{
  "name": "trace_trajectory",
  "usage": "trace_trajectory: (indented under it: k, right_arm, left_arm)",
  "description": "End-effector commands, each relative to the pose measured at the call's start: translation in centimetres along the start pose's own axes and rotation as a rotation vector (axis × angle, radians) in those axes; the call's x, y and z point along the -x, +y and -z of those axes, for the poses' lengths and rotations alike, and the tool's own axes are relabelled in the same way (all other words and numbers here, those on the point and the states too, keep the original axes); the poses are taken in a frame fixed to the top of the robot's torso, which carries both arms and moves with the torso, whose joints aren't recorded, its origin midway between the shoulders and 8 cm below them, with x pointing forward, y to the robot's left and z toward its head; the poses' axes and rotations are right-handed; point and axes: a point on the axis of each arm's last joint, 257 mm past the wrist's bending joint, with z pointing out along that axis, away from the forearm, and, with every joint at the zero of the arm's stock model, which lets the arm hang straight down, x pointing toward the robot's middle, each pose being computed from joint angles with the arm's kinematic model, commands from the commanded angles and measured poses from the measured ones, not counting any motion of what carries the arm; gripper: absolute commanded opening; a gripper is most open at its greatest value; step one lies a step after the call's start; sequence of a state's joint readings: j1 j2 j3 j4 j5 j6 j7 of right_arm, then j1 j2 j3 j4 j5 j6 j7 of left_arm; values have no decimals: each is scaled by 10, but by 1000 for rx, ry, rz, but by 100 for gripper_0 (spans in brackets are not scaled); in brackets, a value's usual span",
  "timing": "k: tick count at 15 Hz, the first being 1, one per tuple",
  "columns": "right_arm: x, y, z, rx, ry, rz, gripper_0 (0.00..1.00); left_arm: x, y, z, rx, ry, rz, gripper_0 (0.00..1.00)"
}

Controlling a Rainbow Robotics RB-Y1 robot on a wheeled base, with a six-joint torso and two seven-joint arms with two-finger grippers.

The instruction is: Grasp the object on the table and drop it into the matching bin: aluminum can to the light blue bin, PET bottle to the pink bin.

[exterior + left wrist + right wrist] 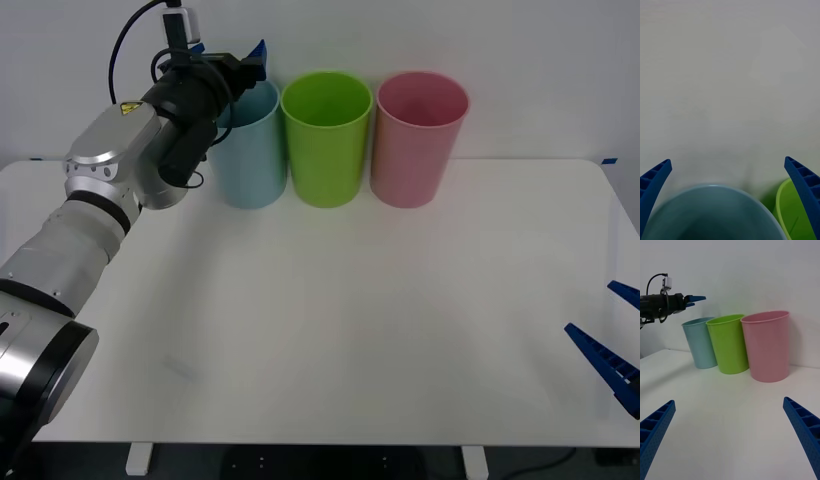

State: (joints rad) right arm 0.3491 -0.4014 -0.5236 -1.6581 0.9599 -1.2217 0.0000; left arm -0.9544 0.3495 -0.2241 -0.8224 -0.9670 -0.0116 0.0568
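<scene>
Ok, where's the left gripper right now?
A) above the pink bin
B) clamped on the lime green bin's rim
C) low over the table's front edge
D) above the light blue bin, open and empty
D: the left gripper hangs over the light blue bin, jaws spread with nothing between them, and the left wrist view looks down at that bin's rim.

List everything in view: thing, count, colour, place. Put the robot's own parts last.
Table: one, white, in front of the robot.
Light blue bin: one, far side of the table, leftmost of the row.
Green bin: one, lime, middle of the row.
Pink bin: one, rightmost of the row.
Left gripper: one, blue fingers, open, above the light blue bin.
Right gripper: one, blue fingers, open, well above the table's right edge.
</scene>
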Motion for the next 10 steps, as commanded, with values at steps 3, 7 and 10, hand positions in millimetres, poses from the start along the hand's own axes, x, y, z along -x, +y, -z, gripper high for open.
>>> trace_trajectory:
  k: [3,7,10]
  right_arm:
    - [0,0,0,0,0,0,100]
    - [0,0,0,0,0,0,100]
    - [0,0,0,0,0,0,100]
  left_arm:
    - [5,6,1,-9,-4,8,100]
    - [9,-6,2,-63,-8,29,100]
    - [12,0,17,-81,-31,44,100]
